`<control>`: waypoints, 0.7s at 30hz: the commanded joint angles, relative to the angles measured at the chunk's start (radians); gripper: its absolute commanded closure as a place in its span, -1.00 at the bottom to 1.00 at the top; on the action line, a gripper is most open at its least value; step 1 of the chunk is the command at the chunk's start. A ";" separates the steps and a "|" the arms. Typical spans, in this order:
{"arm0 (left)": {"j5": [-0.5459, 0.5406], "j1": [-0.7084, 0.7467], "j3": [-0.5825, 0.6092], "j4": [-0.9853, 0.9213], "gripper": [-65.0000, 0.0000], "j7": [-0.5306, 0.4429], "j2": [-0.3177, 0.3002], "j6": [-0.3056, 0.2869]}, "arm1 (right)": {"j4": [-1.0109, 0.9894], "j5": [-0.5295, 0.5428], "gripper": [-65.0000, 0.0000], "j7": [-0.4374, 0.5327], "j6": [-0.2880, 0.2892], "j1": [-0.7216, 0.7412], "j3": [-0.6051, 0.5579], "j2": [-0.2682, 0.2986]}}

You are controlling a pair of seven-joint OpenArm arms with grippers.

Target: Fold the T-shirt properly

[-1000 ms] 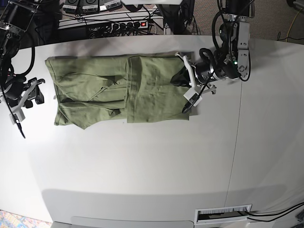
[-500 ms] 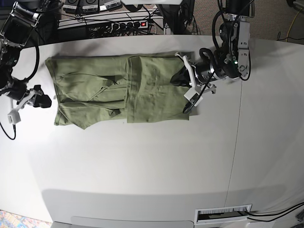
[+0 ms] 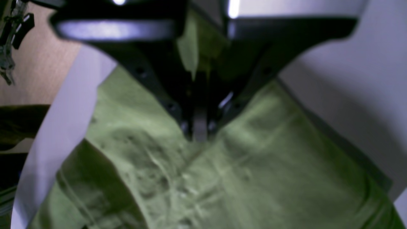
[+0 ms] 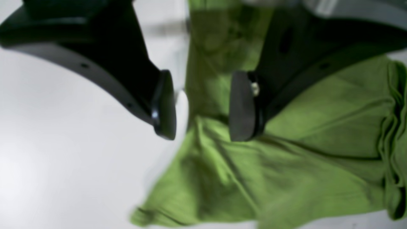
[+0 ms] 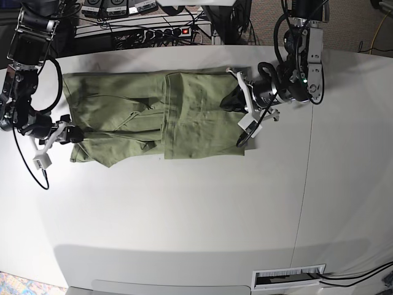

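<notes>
T-shirt (image 5: 153,120): soft, thin olive cloth lying lengthwise across the white table (image 5: 184,209). My left gripper (image 3: 199,133) pinches its edge; my right gripper (image 4: 202,105) straddles its corner, jaws apart.

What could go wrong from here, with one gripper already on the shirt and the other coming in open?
1. The right gripper is open, straddling the T-shirt edge; closing might catch only one layer.
2. The left gripper is shut on cloth; pulling unevenly could undo the fold.
3. Bunched cloth near the right gripper may fold in creased.
</notes>
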 commanded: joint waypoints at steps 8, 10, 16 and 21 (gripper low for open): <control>-0.019 -0.011 -0.001 0.016 1.00 -0.010 -0.002 -0.005 | -0.014 -0.017 0.11 0.033 0.002 0.030 -0.006 0.026; -0.019 -0.011 -0.001 0.016 1.00 -0.010 -0.002 -0.005 | -0.055 -0.016 0.11 0.050 0.002 0.030 -0.006 0.025; -0.019 -0.011 -0.001 0.016 1.00 -0.011 -0.002 -0.005 | -0.183 0.007 0.11 0.082 0.002 0.030 -0.007 0.025; -0.027 -0.011 -0.001 0.016 1.00 -0.011 -0.002 -0.005 | -0.222 0.101 0.11 0.026 0.002 0.030 -0.007 0.016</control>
